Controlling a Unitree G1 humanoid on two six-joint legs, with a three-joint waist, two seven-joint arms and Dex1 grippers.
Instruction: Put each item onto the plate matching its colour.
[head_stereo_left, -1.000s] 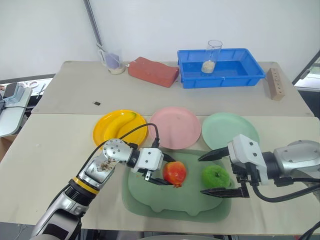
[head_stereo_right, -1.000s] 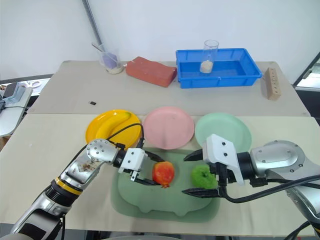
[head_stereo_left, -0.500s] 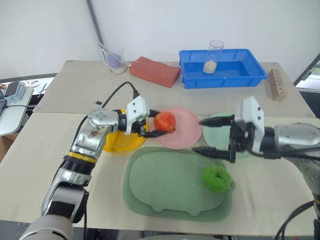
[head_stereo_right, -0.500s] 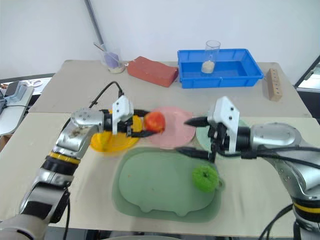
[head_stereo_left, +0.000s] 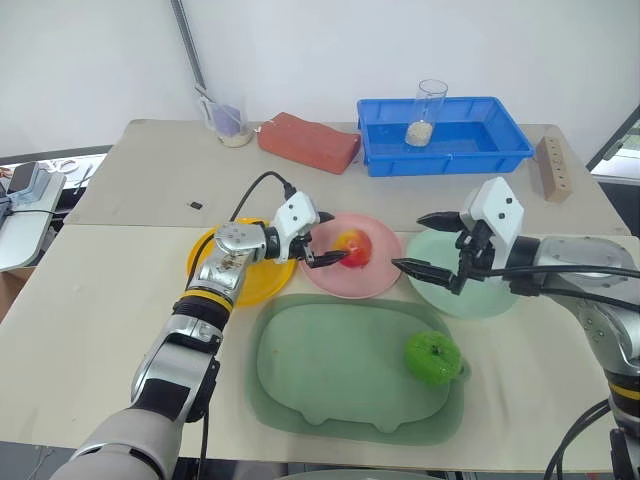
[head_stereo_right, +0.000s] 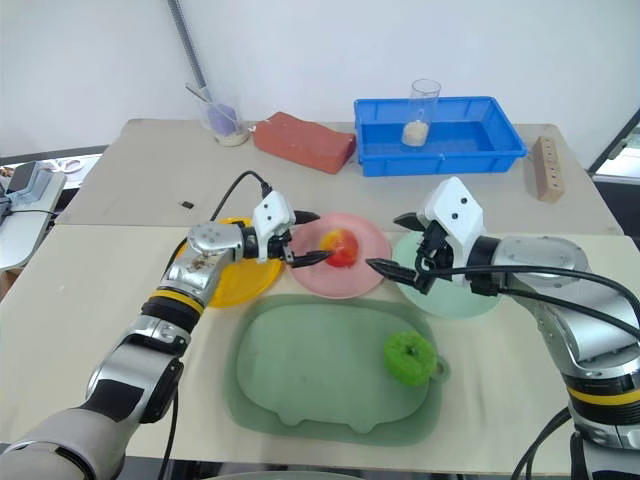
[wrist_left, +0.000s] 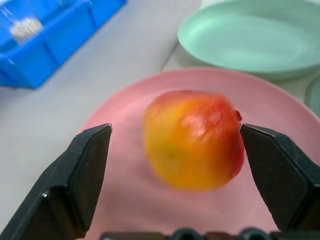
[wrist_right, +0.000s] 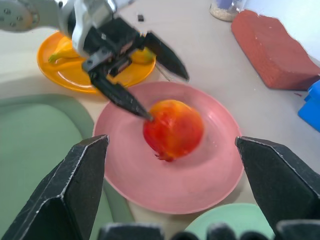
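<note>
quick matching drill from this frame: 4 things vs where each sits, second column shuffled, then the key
Things:
1. banana
2. red-orange apple
3. green apple
4. glass

Places:
A. in the blue bin
B. on the pink plate
C. on the yellow plate
D. on the dull-green tray

Pairs: 1-C, 2-B, 3-D, 4-A
</note>
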